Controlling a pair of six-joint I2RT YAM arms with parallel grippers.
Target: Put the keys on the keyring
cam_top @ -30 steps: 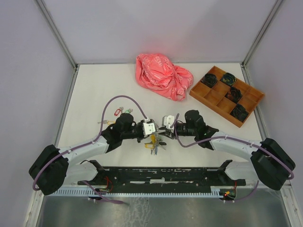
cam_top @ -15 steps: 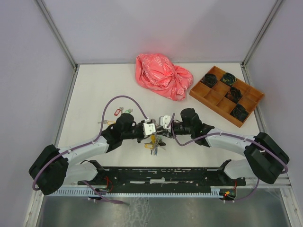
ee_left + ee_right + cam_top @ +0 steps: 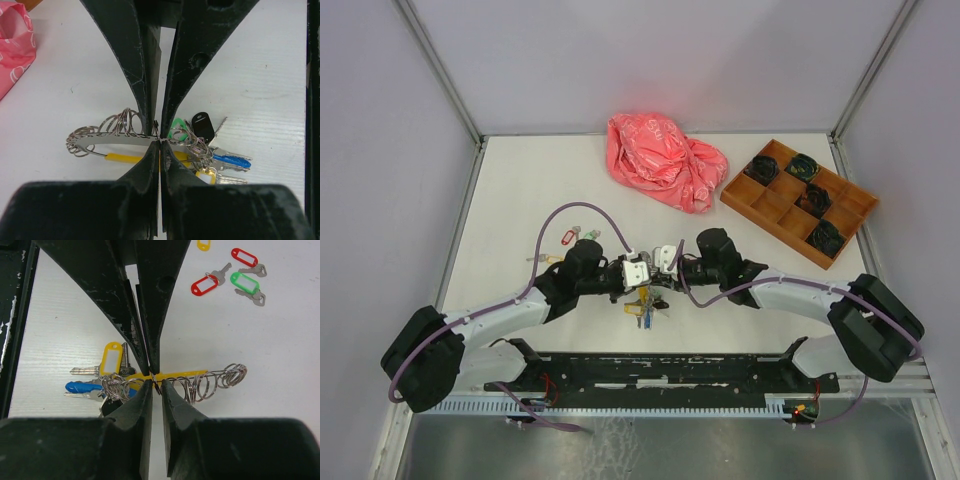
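The keyring [image 3: 115,142] is a thin silver loop with a yellow stretch [image 3: 185,374], held above the table. My left gripper [image 3: 159,140] is shut on its wire. Several small loops are strung along it. A bunch of keys hangs from it: a blue one [image 3: 230,161], a yellow-tagged one [image 3: 112,358] and a black fob [image 3: 202,125]. My right gripper [image 3: 156,382] faces the left one tip to tip; its jaws stand a narrow gap apart around one small loop on the ring. Loose keys with red [image 3: 205,285] and green [image 3: 245,282] tags lie on the table beyond.
A crumpled pink bag [image 3: 665,160] lies at the back centre. A wooden compartment tray [image 3: 775,222] with dark items sits at the back right. More loose keys [image 3: 570,236] lie left of the left arm. The black arm mount [image 3: 670,370] runs along the near edge.
The right arm has shifted only a little, its gripper staying close to the left one at the ring, and its jaws have narrowed. The left gripper has kept still, shut on the ring.
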